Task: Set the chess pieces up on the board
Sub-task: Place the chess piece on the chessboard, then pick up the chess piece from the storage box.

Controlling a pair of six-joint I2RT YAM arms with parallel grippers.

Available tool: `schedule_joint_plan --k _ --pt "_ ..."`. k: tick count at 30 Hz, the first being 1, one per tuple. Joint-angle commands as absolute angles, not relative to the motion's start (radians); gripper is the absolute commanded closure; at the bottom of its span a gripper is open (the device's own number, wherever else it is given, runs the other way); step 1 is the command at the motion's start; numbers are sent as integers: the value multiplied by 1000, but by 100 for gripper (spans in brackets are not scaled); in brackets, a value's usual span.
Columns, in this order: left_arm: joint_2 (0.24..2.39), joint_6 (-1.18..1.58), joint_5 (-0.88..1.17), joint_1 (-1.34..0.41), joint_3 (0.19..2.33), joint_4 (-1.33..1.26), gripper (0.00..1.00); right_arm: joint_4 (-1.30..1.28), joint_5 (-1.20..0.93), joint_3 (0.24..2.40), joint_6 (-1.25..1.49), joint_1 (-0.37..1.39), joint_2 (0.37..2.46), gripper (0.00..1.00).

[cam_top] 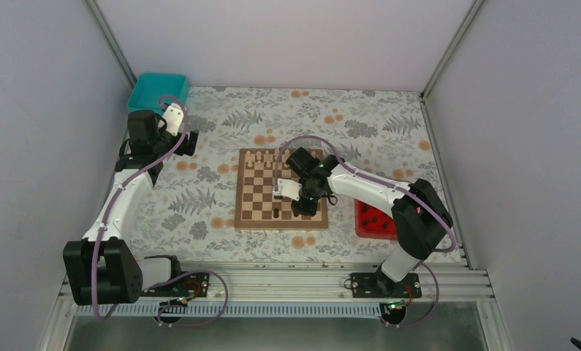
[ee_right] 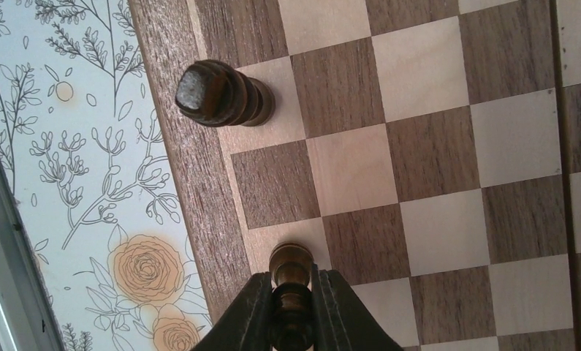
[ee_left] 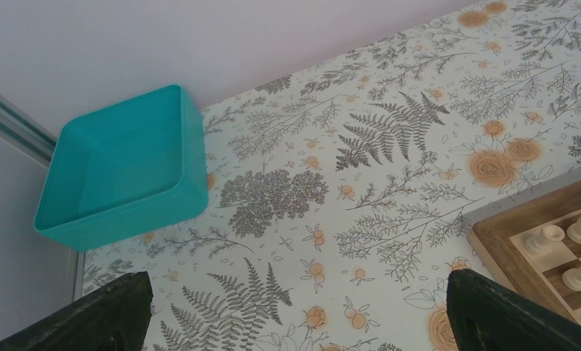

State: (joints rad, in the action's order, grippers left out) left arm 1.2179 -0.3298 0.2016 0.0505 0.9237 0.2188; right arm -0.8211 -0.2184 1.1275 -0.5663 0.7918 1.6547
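Placement needs a straight descent: the right gripper [ee_right: 293, 311] is clenched on the stem of a dark chess piece [ee_right: 290, 265], whose base pokes out just ahead of the fingertips, over a light square in the edge row of the board [ee_right: 426, 139]. Whether its base touches the wood, I cannot tell. Ahead and slightly left stands another dark piece [ee_right: 221, 93]; release gently, with no sideways drag.
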Motion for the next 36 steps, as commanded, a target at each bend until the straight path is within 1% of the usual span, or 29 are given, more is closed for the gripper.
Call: schedule_joint_plan --k 1,5,14,18,21,28,36 --pt "1220 -337 209 57 909 205 0 -799 -201 1142 -555 802 1657 84" --pt "1221 -337 210 58 910 207 0 -802 -204 1137 -558 802 1658 80" --pt "1220 -337 210 60 910 208 0 -804 -192 1135 -560 802 1655 78" --pt "1220 -337 210 61 911 208 0 -811 -163 1136 -555 796 1608 72" --pt "1220 -337 210 63 911 208 0 -831 -136 1134 -557 761 1551 68" --pt "1216 -337 214 64 912 207 0 -868 -141 1107 -622 520 1370 62" --pt "1213 -337 219 66 910 206 0 -879 -151 1018 -728 201 1261 62"
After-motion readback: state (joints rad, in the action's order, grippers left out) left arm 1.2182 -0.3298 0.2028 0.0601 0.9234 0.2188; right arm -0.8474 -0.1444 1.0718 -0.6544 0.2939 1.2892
